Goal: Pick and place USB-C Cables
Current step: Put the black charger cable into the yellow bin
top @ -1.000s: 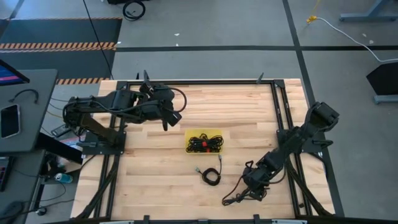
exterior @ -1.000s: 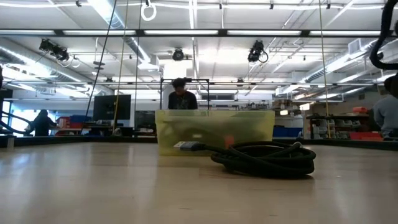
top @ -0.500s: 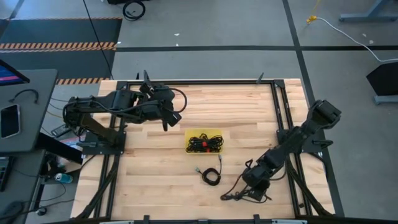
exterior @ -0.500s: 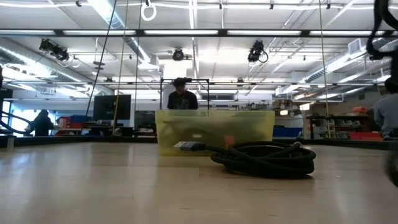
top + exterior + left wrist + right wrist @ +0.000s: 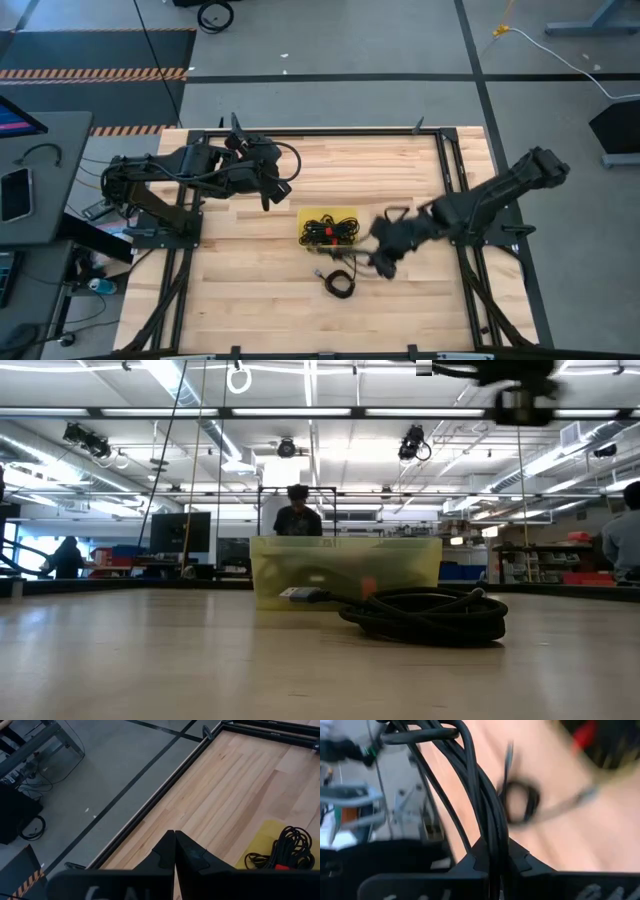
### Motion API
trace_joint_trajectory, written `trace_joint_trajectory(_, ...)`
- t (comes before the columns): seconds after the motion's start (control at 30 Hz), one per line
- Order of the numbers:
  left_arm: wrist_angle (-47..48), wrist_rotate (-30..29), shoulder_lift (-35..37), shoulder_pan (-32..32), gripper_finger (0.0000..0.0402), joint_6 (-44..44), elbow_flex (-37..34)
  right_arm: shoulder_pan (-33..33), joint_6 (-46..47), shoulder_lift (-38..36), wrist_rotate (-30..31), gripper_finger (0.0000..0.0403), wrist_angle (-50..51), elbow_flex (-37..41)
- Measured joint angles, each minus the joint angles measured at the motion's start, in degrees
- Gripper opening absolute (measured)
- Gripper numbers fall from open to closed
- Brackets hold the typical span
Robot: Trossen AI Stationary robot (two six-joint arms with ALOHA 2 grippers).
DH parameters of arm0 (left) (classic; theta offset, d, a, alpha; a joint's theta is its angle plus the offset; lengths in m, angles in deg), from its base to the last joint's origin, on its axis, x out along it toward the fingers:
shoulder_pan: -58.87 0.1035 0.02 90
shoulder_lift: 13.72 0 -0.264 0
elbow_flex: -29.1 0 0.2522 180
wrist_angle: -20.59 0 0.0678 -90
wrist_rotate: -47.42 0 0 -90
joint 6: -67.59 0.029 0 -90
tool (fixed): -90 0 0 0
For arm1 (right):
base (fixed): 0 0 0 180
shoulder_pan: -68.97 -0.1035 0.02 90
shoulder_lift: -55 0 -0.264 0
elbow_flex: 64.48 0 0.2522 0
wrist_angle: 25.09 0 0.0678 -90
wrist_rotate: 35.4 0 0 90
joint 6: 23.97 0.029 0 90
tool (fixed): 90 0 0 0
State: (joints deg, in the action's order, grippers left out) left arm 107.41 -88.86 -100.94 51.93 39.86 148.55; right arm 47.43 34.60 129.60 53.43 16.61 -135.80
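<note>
Right hand [image 5: 385, 262] pinched cable [image 5: 487, 815], lifted from worktop [image 5: 250, 290] edge toward yellow bin [image 5: 304, 216]; drop pending

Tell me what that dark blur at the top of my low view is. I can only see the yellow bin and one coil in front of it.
Observer: That's the right arm. Its wrist view shows the right gripper shut on a bundle of black cable.
Operator: Where is it over the table?
Observer: From above, it is beside the yellow bin, on the side toward the right arm's base, close to the loose coil.
Operator: And the left arm?
Observer: The left gripper is shut on nothing, waiting back from the bin on the left arm's side.
</note>
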Motion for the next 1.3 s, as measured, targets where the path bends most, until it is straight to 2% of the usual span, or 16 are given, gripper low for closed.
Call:
trace_joint_trajectory(0.13, 0.01, 0.00, 0.00, 0.00, 0.0007, 0.51, -0.02, 6.52, -10.33, -0.83, 0.11, 0.0018, 0.00, -2.94)
trace_joint_trajectory(0.3, -0.02, 0.00, -0.02, 0.02, 0.0007, 0.59, -0.02, 14.29, -19.91, 0.70, -4.94, 0.0018, 1.68, -3.54)
trace_joint_trajectory(0.5, 0.14, 0.02, -0.04, 0.02, 0.0007, 0.35, -0.04, 21.94, -29.27, 6.12, -7.84, 0.0018, 8.52, -3.50)
trace_joint_trajectory(0.6, 0.17, 0.02, -0.04, 0.02, 0.0007, 0.33, -0.04, 24.88, -33.16, 9.26, -9.04, 0.0018, 8.85, -3.50)
trace_joint_trajectory(0.97, 0.26, 0.04, -0.04, 0.00, 0.0007, 0.35, -0.04, 30.65, -39.36, 17.89, -10.17, 0.0018, 8.53, -3.54)
trace_joint_trajectory(1.13, 0.28, 0.04, -0.04, 0.02, 0.0007, 0.37, -0.04, 31.13, -40.61, 19.14, -10.48, 0.0017, 8.28, -3.65)
trace_joint_trajectory(1.3, 0.25, 0.02, -0.04, 0.01, 0.0007, 0.44, -0.04, 31.10, -40.71, 18.84, -8.14, 0.0017, 10.00, -3.62)
